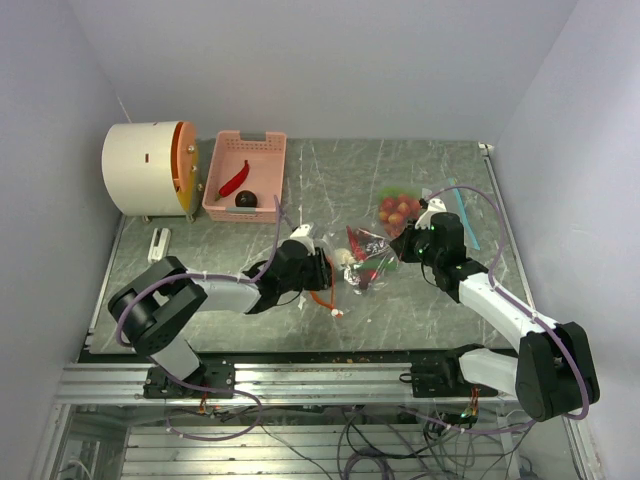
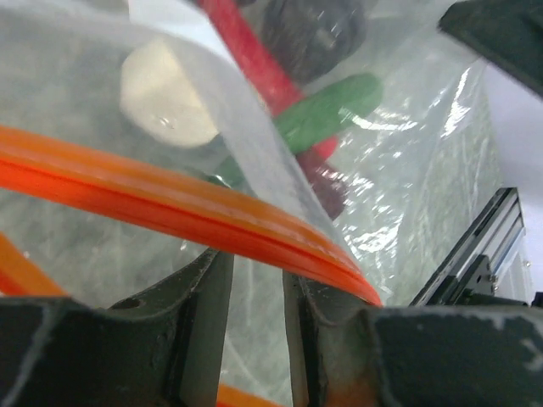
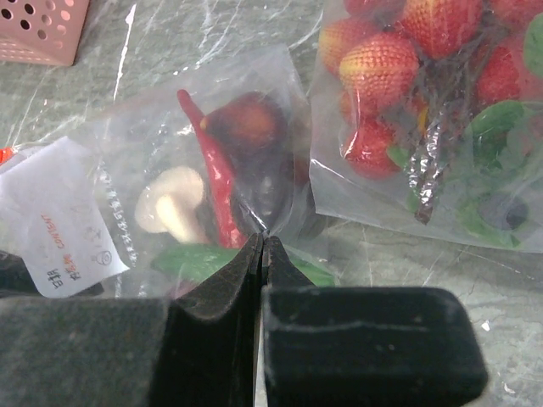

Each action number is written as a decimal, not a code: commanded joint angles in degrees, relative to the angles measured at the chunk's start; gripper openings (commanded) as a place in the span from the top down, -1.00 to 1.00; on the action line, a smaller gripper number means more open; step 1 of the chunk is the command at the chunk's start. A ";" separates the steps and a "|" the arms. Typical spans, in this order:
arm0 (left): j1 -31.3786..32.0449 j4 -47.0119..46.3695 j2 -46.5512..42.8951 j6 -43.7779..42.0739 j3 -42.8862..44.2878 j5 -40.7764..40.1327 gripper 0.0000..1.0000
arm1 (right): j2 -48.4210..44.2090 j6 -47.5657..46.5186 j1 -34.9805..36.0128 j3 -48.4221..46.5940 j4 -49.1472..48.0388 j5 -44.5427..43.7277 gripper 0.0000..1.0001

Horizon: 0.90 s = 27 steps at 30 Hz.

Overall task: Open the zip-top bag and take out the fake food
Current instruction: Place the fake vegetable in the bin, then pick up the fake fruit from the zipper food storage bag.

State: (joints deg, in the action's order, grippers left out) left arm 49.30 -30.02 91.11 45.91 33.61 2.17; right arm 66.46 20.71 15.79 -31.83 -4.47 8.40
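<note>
The fake food [image 3: 254, 161] is inside a clear zip-top bag [image 1: 365, 262] that lies in the middle of the gray surface [image 1: 250, 325], between the two arms. Through the plastic you can see a long red chili [image 3: 214, 182], a dark purple piece next to it, a white mushroom [image 3: 174, 210] and a green piece [image 3: 197, 259] low down. A white label [image 3: 59, 229] with small writing is on the bag's left part. The right gripper [image 3: 263, 242] has its fingers pressed tight together, and they pinch the clear plastic at the bag's edge. The left gripper [image 2: 254, 263] is at the other end of the bag, by the orange zip strip [image 2: 170, 199]. The strip runs across just past its fingertips. Its fingers [image 2: 204, 314] stand a little apart with clear plastic showing in the gap, and I cannot tell if they squeeze the bag or not. Just beside this bag, on the far right side, lies a second clear bag [image 3: 407, 68] full of red strawberries with some green bits. It touches the first bag or sits very close to it. Well apart, at the far left of the surface, is a pink basket [image 1: 213, 180] with holes in it. A red chili [image 1: 234, 179] and a dark round thing [image 1: 245, 199] lie in it. Left of the basket is a big white drum [image 1: 145, 168] on its side with an orange face.
</note>
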 commanded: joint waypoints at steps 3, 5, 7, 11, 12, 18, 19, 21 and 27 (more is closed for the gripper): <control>0.88 -1.58 2.21 -1.69 5.57 -2.73 0.03 | -0.66 0.20 -0.25 -0.51 -1.42 0.82 1.00; 0.84 -0.75 3.49 -2.88 7.44 -2.33 -0.08 | -0.58 0.21 -0.24 -0.51 -1.45 0.95 1.00; 0.87 -0.26 4.79 -3.60 8.84 -2.26 -0.17 | -0.53 0.13 -0.23 -0.51 -1.50 1.04 1.00; 0.83 -1.89 6.89 -4.00 9.33 -1.96 -0.39 | -0.53 0.07 -0.28 -0.34 -1.38 0.91 1.00; 0.88 -3.10 7.15 -3.89 8.87 -1.73 -0.45 | -0.65 -0.01 -0.24 -0.29 -1.34 0.77 1.00; 1.34 -5.41 5.84 -7.50 4.51 -2.04 -0.40 | -0.56 0.03 -0.23 -0.31 -1.24 0.76 1.00; 1.47 -5.81 5.24 -8.76 3.39 -2.34 -0.34 | -0.45 -0.02 -0.22 -0.33 -1.36 0.78 1.00; 1.76 -6.25 4.38 -11.40 1.58 -3.71 -0.20 | -0.08 0.08 -0.24 -0.27 -1.54 0.91 1.00; 2.20 -10.63 4.90 -20.94 -0.23 -0.61 0.13 | -0.14 -0.33 -0.19 -0.85 -0.86 1.24 1.00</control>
State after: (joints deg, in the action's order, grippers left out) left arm 51.00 -34.15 96.75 33.15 34.00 0.12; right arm 66.48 20.71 15.81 -31.83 -4.51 9.39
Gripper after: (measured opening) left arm 0.438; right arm 0.006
